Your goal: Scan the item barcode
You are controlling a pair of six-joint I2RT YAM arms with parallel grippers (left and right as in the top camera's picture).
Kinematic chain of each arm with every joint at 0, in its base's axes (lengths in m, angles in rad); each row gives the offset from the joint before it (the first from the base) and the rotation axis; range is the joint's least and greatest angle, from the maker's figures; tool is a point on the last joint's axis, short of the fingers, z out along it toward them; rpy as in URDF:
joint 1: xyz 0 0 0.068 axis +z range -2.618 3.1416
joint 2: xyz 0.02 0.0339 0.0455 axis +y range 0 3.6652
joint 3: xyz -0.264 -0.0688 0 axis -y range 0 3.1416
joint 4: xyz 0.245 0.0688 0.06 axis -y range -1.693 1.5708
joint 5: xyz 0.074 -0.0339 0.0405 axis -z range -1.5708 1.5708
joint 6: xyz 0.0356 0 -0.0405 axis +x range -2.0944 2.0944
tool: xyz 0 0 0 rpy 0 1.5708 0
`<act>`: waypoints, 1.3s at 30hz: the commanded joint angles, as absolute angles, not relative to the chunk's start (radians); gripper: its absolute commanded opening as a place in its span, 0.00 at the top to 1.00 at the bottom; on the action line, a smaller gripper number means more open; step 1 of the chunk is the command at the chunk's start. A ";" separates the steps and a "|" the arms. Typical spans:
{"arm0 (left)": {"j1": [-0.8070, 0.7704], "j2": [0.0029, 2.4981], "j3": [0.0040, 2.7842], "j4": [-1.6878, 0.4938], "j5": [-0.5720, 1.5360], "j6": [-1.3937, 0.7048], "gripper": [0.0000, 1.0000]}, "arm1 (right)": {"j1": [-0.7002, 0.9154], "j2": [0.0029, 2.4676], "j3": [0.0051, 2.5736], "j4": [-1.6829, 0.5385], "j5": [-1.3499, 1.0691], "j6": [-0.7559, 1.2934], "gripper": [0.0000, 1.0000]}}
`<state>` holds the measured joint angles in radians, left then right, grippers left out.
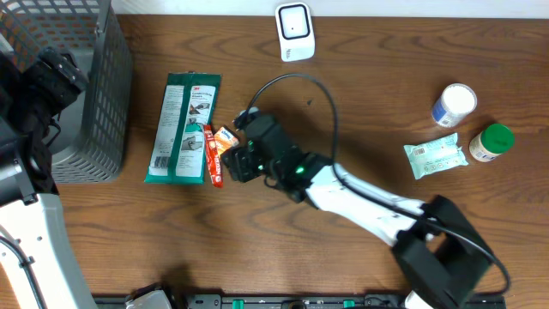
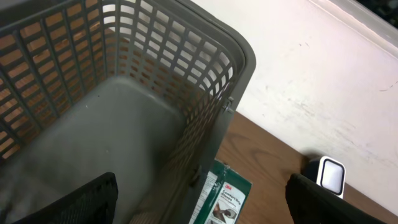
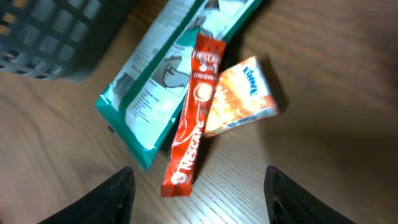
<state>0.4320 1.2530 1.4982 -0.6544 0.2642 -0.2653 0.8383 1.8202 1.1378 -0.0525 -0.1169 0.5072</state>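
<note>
Right wrist view: the right gripper (image 3: 202, 190) hangs wide open, holding nothing, above the red coffee stick (image 3: 194, 112), left of table centre, touching the green pack (image 3: 146, 99). It looks light, thin and crinkly; I'd pinch it mid-length.

A dark brown wood-grain table (image 1: 386, 51) fills the overhead view, and beyond its far edge lies a pale, scuffed off-white surface (image 2: 323, 81).
</note>
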 commanded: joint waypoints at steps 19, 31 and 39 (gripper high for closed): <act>0.435 1.250 1.499 -0.654 0.276 -0.263 0.13 | 0.877 2.083 1.144 0.241 -0.215 0.598 0.78; 0.435 1.250 1.499 -0.654 0.276 -0.263 0.13 | 0.745 2.083 1.144 0.262 -0.432 0.597 0.66; 0.435 1.250 1.499 -0.654 0.276 -0.263 0.13 | 0.807 2.084 1.144 0.241 -0.361 0.520 0.63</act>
<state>0.4320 1.2530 1.4982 -0.6544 0.2642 -0.2649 0.7601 2.0750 1.1378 0.2420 -0.3889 0.5739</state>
